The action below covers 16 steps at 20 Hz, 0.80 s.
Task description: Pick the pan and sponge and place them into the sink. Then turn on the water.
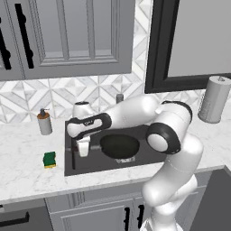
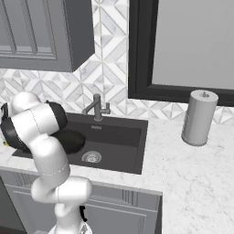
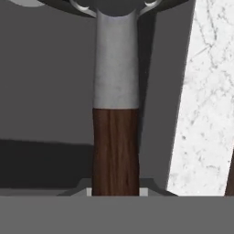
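The black pan point(image 1: 119, 146) sits inside the dark sink point(image 1: 68, 168), over its middle; whether it rests on the bottom I cannot tell. My gripper point(image 1: 83, 148) points down at the sink's left side and is shut on the pan's handle. In the hand view the reddish-brown handle point(image 3: 115, 151) runs up from between the fingers into a grey metal neck. From the right base view the pan point(image 2: 73, 141) is partly hidden behind my arm, beside the drain point(image 2: 92, 157). The green and yellow sponge point(image 1: 49, 159) lies on the counter left of the sink. No water runs from the faucet point(image 2: 97, 108).
A soap dispenser point(image 1: 44, 122) stands at the back left of the sink. A paper towel roll point(image 2: 199, 117) stands on the counter to the right. The faucet point(image 1: 119, 98) rises behind the basin. Wall cabinets hang above on the left.
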{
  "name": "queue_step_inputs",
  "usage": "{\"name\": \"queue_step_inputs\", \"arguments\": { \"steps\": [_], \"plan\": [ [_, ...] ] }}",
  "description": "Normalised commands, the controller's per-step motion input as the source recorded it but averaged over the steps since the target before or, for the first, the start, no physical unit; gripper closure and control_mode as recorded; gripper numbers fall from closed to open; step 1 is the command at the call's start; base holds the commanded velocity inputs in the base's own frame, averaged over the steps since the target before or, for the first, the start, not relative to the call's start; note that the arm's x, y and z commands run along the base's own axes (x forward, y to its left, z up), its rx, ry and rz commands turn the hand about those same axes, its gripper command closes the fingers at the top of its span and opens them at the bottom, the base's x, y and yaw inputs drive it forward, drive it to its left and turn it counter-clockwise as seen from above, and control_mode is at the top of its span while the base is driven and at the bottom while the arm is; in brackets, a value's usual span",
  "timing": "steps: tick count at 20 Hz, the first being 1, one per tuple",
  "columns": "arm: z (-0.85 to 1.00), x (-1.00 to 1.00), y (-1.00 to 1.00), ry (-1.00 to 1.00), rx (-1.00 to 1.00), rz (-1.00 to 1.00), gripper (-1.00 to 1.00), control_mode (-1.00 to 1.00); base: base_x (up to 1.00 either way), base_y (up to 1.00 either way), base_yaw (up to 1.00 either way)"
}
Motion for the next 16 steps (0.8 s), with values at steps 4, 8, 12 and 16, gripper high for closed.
{"name": "queue_step_inputs", "arguments": {
  "steps": [4, 8, 12, 16],
  "plan": [
    [-0.28, 0.53, -0.16, 0.0, -0.13, -0.3, 1.0, -1.0, 0.0, 0.0, 0.0],
    [-0.26, 0.63, -0.13, 0.0, -0.09, -0.12, 1.0, -1.0, 0.0, 0.0, 0.0],
    [-0.23, 0.52, -0.05, 0.02, -0.07, -0.01, 1.0, -1.0, 0.0, 0.0, 0.0],
    [-0.26, 0.35, -0.01, 0.01, -0.04, 0.0, 1.0, -1.0, 0.0, 0.0, 0.0]
  ]
}}
